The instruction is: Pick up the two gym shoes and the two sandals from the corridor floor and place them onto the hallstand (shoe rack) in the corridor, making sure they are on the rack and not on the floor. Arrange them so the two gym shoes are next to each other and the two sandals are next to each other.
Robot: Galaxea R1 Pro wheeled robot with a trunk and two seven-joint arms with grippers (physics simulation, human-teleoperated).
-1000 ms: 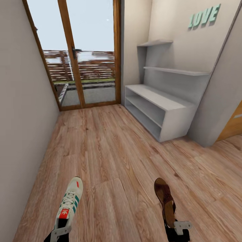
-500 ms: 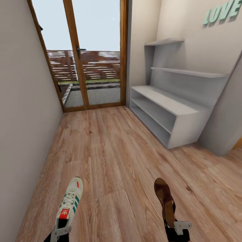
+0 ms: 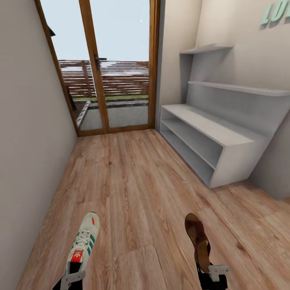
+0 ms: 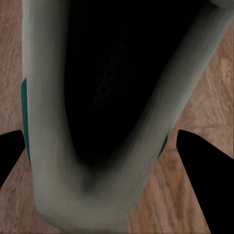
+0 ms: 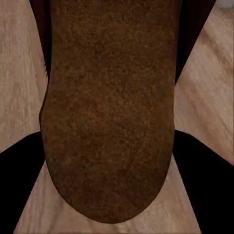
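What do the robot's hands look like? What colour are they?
In the head view, each hand is black with a pale grey bracket on top: the left gripper and the right gripper. In the wrist views, their fingers look like plain black wedges, with no markings visible.

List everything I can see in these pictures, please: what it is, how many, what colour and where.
gym shoe: one, cream with green stripes and a red tongue label, held up over the floor at lower left
sandal: one, dark brown, held up over the floor at lower right
hallstand: one, pale grey, against the right wall, with two open slots and two upper shelves
corridor floor: light brown wood planks
glass doors: wood-framed, at the far end, fence and sky beyond
wall letters: mint green, top right, cut off by the picture's edge
walls: pale, both sides
left claw: one, grey and black, shut on the gym shoe's heel
right claw: one, grey and black, shut on the sandal's heel
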